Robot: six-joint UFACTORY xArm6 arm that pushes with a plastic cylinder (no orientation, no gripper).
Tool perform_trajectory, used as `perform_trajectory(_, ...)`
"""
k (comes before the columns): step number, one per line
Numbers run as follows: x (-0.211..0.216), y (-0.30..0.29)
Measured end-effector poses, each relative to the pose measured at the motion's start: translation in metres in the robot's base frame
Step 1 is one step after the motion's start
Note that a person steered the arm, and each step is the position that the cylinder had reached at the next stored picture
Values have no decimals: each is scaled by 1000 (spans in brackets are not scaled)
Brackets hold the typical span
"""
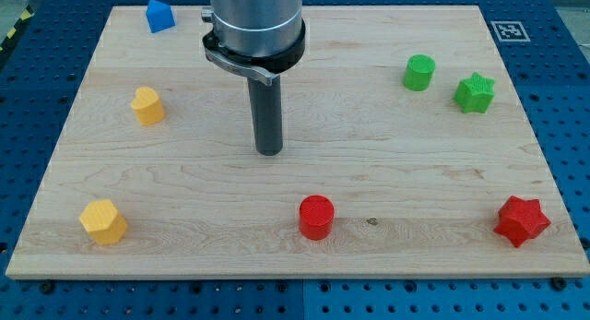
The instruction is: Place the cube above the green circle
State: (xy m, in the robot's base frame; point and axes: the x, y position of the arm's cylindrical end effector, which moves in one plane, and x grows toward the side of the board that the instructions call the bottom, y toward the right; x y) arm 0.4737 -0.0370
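A blue triangle (159, 16) sits at the view's top left of the wooden board (387, 163). A green circle block (418, 72) stands at the upper right, with a green star (475, 92) just to its right. My tip (269, 150) rests on the board near the middle, far to the right of and below the blue triangle and well left of the green circle. It touches no block.
A yellow block (147, 105) is at the left, a yellow hexagon-like block (102, 220) at the bottom left, a red cylinder (316, 217) below my tip, and a red star (522, 220) at the bottom right. A marker tag (509, 30) is at the top right corner.
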Motion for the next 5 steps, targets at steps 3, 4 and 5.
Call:
perform_trajectory(3,-59,21)
perform_trajectory(4,-116,5)
perform_trajectory(5,-173,-32)
